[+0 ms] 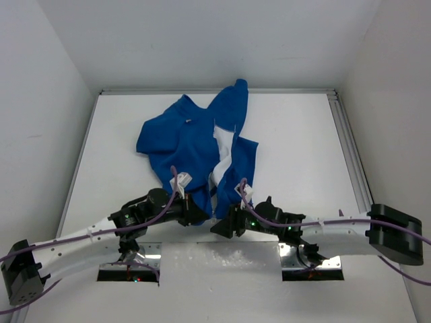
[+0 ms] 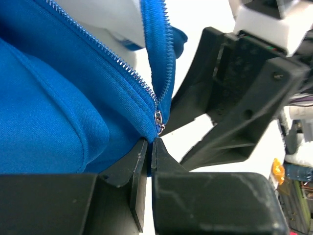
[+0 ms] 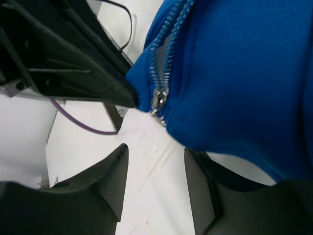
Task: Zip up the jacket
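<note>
The jacket (image 1: 195, 145) lies spread on the white counter (image 1: 303, 134), a little left of centre. Its collar end points to the far edge and its hem to the near edge, where both arms meet it. Bare counter runs wide to the right of it as far as the metal rail (image 1: 350, 155) along the right edge. A narrower strip is open on the left, and white walls (image 1: 40, 101) close in the left, far and right sides. The left fingers (image 2: 134, 166) are nearly together and pinch the hem just under the zipper slider (image 2: 158, 119), which sits at the very bottom of the zipper (image 2: 112, 56). The right fingers (image 3: 105, 181) stand wide apart and hold nothing. One of them is partly behind the blue hem, just beside the slider. From above, the two black wrists cover part of the hem, so the grip shows clearly only in the wrist views. Whether the white strip in the open front is lining or counter is hard to tell. Purple cables (image 1: 67, 239) loop along both arms. The arms crowd the near edge, with their base plates (image 1: 131, 269) close behind the hem.
</note>
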Available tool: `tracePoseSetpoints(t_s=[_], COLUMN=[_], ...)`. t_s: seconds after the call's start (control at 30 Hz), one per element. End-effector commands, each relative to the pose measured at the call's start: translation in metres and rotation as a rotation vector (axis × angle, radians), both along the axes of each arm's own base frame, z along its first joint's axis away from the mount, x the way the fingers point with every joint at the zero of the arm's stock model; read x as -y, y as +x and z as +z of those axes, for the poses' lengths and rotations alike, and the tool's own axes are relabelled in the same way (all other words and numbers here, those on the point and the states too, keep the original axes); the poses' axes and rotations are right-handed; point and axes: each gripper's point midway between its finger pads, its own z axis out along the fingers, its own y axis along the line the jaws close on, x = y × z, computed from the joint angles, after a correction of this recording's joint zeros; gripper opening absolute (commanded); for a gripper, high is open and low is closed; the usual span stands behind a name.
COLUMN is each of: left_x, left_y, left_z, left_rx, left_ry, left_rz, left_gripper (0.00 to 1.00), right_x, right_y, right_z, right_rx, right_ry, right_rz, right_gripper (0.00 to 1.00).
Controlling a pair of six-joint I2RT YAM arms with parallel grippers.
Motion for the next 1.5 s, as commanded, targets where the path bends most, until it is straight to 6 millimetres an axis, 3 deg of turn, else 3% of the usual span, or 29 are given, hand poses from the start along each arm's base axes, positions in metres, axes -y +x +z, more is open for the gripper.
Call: tracePoseSetpoints(t_s=[0.0,0.5,0.87,1.2,1.37,1.47], left_x=[0.011,0.012,0.011,0.007,0.003,-0.006], left_y=[-0.001,-0.006,-0.006,-0.007,-0.004,-0.005], left_z=[0.03,0.025,0.024,0.014,0.004,-0.016], left_rx=[0.029,-0.004,-0.006,-0.02,-0.013,-0.028], left_ry=[-0.117,-0.128,-0.122,-0.101,-0.059,0.027], left_rz=[-0.013,-0.03,-0.027,-0.011,-0.001,0.008], left_gripper=[0.0,0.0,0.0,0.0,0.0,0.0], right_x=[-0.008,-0.01,-0.013,-0.006,-0.009,-0.016], right_y=[0.01,0.017,0.017,0.02,0.017,0.01], right_z=[0.018,0.022,0.03,0.034,0.037,0.046], right_rx=[0.052,0.099,0.098,0.072,0.001,-0.051], right_ry=[0.078,0.114,0.152,0.153,0.134,0.133], right_rz=[-0.034,-0.059,-0.06,-0.103,-0.103,-0.069], right_gripper=[0.48,0.51,0.32,0.01,0.0,0.0])
